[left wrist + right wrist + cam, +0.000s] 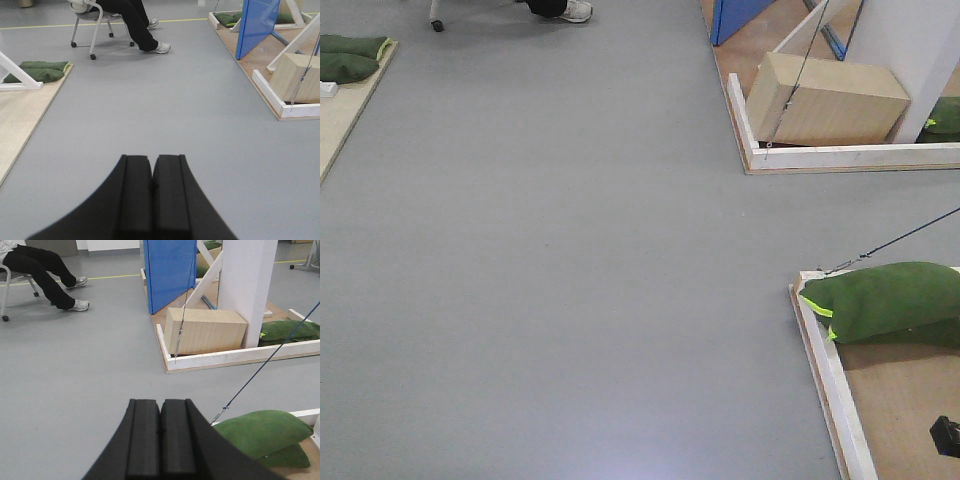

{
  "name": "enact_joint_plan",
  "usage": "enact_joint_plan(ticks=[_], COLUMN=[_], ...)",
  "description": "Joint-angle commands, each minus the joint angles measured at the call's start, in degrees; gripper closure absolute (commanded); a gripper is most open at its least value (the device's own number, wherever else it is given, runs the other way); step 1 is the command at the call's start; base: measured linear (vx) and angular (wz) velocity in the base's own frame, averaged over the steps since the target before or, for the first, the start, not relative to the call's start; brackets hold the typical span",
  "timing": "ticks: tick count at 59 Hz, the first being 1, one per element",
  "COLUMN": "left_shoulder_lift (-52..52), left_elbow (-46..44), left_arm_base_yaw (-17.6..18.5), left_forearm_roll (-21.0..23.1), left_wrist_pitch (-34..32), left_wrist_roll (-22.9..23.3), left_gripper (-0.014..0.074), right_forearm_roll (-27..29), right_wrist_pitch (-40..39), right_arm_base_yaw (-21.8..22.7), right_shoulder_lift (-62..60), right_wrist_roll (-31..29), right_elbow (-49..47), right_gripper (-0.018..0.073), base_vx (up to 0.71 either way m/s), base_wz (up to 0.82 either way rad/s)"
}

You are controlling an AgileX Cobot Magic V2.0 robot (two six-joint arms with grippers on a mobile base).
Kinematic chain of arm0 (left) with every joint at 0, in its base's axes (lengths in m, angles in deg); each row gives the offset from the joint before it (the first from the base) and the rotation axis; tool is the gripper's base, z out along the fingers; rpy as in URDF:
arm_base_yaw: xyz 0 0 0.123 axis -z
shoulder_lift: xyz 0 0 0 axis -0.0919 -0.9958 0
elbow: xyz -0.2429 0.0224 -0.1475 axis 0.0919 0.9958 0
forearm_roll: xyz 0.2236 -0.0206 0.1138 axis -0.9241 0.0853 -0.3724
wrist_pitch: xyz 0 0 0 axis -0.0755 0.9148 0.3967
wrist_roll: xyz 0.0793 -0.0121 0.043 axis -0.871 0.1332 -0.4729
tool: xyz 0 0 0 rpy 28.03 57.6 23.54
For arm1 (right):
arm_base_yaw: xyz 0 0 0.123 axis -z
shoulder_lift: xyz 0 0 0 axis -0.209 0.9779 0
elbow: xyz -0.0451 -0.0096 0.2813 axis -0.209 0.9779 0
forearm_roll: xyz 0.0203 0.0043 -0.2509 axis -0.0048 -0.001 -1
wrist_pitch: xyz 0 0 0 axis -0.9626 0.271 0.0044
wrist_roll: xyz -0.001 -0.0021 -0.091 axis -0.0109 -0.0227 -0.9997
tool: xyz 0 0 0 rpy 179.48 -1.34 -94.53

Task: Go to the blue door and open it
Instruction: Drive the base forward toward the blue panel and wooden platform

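Note:
The blue door (169, 275) is a glossy blue panel standing on a wooden platform ahead and to the right, across the grey floor. It also shows as a blue panel (257, 25) in the left wrist view and a blue corner (730, 20) at the top of the front view. My left gripper (151, 159) is shut with nothing between its black pads and hangs over bare floor. My right gripper (160, 402) is shut and empty too, well short of the door.
A pale wooden block (205, 330) and a white post (247, 290) stand on the white-framed platform (240, 360) by the door. Green sandbags (262, 432) lie near right, under a taut blue cable (265, 365). A seated person (135, 25) is far left. Another platform with sandbags (37, 70) lies left.

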Motion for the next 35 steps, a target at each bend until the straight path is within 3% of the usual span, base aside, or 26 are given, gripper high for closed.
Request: enact_joint_plan(ticks=[1,35], left_shoulder_lift=[1.0,1.0], left_elbow=[-1.5,-1.5], left_arm_base_yaw=[0.1,0.1], left_forearm_roll=[0.1,0.1], left_wrist_pitch=[-4.6,-4.6], left_wrist_roll=[0.4,0.4], left_gripper=[0.0524,0.0524], right_forearm_roll=[-0.4,-0.4], right_wrist_pitch=[-4.5,-4.5], right_arm_base_yaw=[0.3,0.3], right_shoulder_lift=[-0.9,-0.9], right_wrist_roll=[-0.1,-0.1], right_elbow=[0.0,0.0], right_gripper=[0.0551,0.0551], base_vx=[0.02,0.03], base_wz=[0.01,0.01])
